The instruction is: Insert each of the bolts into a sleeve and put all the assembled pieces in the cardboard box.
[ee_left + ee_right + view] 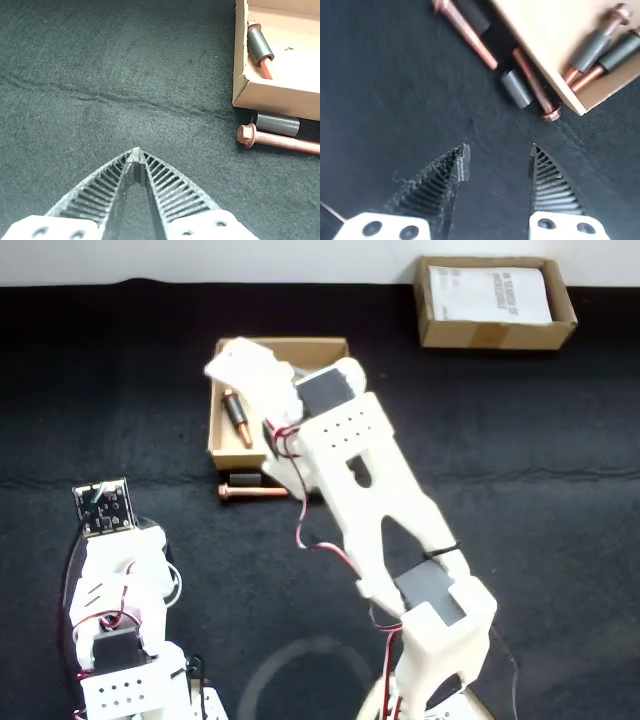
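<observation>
Right hand (500,155) part open over the bench (395,100), near a loose bolt (535,85) and sleeve (515,89) beside the box (550,30); left hand (137,152) closed, empty; best to straddle the sleeve squarely before closing.

Copper bolts (280,142), dark grey sleeves (276,124), tan cardboard box (280,96), black table (100,65), black ribbed right pincer (499,156).

Soft, even light is falling from above across the black mat (560,540). The right arm (340,430) is glaring white, 1 sheet of paper (490,292) is washing out, and the cardboard box (280,95) is throwing a narrow shadow over the sleeve (277,124) beside it.
</observation>
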